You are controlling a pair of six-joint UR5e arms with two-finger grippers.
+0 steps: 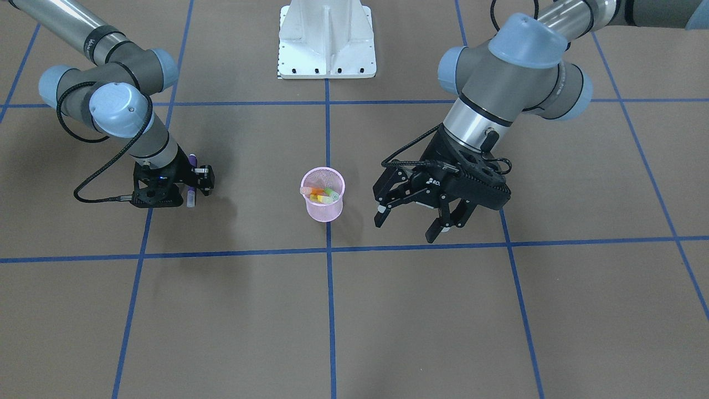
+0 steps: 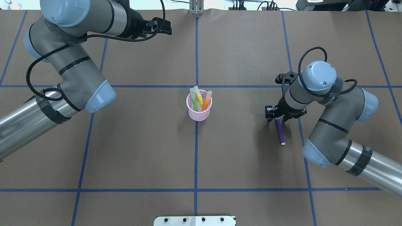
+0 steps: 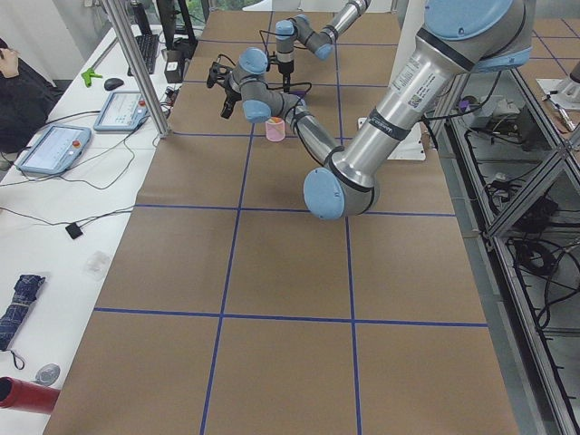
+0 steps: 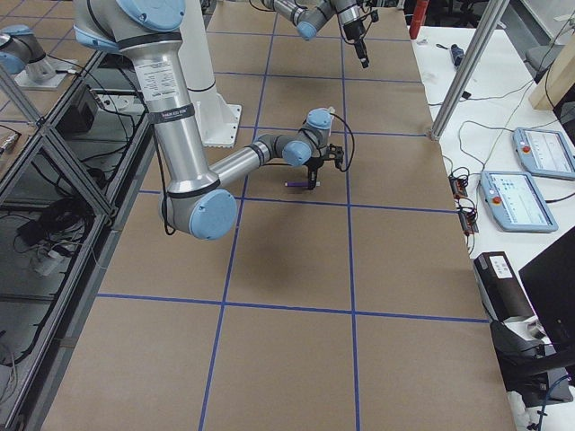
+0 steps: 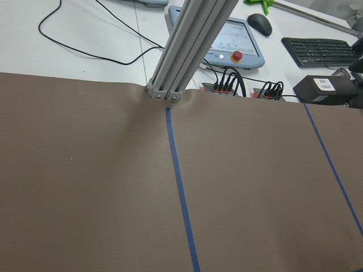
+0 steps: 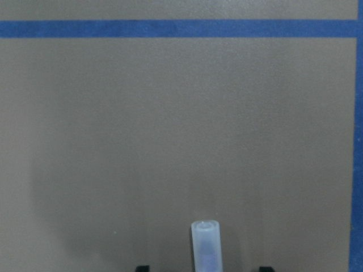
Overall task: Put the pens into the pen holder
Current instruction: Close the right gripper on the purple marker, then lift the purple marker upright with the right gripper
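The small round pink wire-mesh cup stands upright on the central strip of blue tape, near the middle of the brown paper-covered table. Three slim sticks lean inside it, their tops above the rim: a green pen, a yellow pen and an orange pen. The slim purple pen lies flat on the paper, well apart from the cup, on the robot's right.

The right gripper points down over that pen's far end. In the overhead view the wrist hides that part of the stick. In the right wrist view the pen's translucent whitish cap sits between the two black fingertips, with a gap on each side. The jaws are spread and straddle the pen without clamping it.

The left gripper hangs high above the table, beyond the cup toward the operators' side. Its fingers are wide apart and hold nothing.

The white robot base plate sits at the table's near edge. Past the far edge, the left wrist view shows a silver aluminium post, a grey teach pendant with a red button, a black keyboard and black cables on a white bench. In the left side view, a dark sleeve shows at that bench.
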